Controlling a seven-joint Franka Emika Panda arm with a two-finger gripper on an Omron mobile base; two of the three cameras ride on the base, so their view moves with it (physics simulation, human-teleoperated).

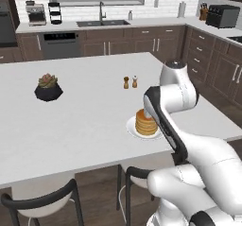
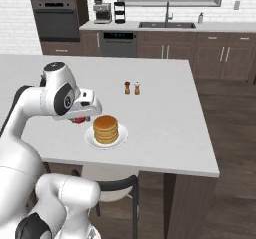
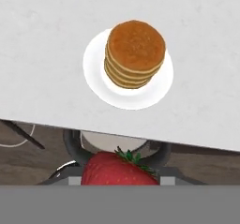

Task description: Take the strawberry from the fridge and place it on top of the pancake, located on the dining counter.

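The pincer (image 2: 78, 119) pinches the strawberry (image 3: 119, 168) above the near edge of the white worktop (image 1: 85, 121), just beside the pancake (image 3: 135, 53) stack on its plate (image 3: 96, 82).

No readable text, labels, brands, numbers or signs anywhere. Appliance fronts along back wall bare or too blurred to read. Pancake plate, shakers, counter top all unmarked.
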